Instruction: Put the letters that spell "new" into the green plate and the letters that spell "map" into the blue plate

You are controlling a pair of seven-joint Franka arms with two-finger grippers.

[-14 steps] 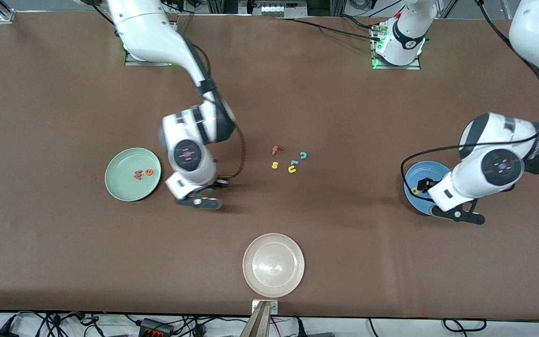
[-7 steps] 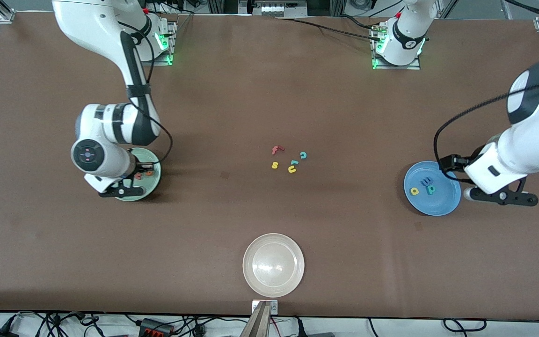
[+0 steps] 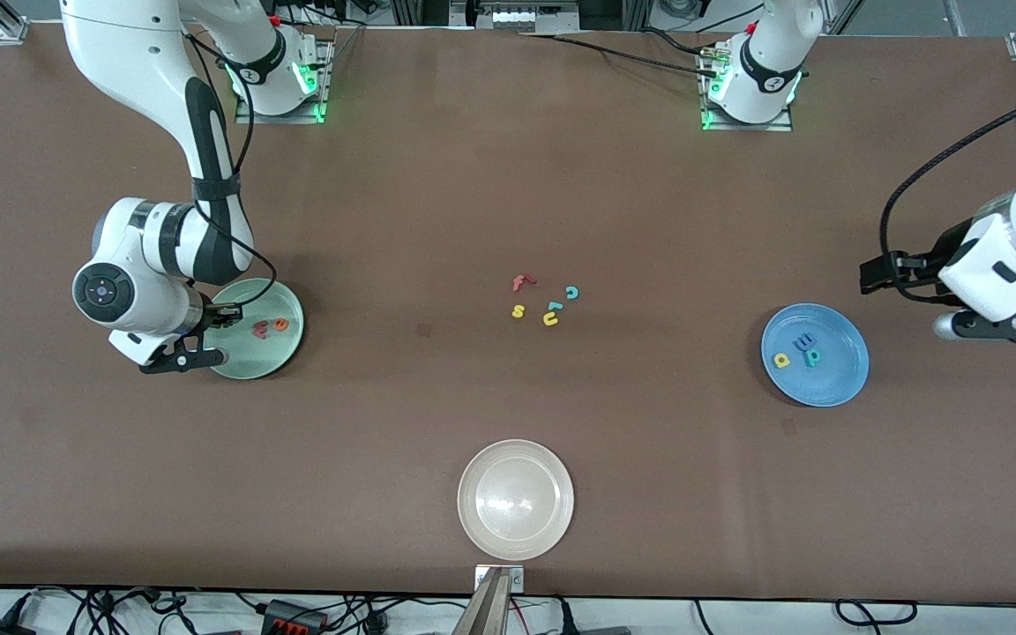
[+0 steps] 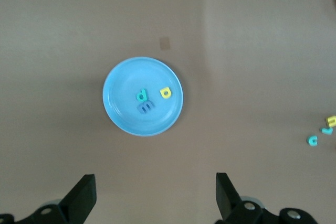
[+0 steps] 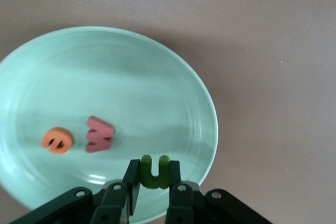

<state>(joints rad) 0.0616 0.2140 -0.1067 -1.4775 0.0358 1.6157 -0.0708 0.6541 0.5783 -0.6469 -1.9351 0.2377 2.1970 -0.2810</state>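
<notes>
Green letter n sits pinched in the right hand over the green plate, where the orange e and red w already lie. Blue plate holds the m, a and p; the left hand hangs spread apart over the tabletop just beside it.

Beige plate; 5 stray letters.
</notes>
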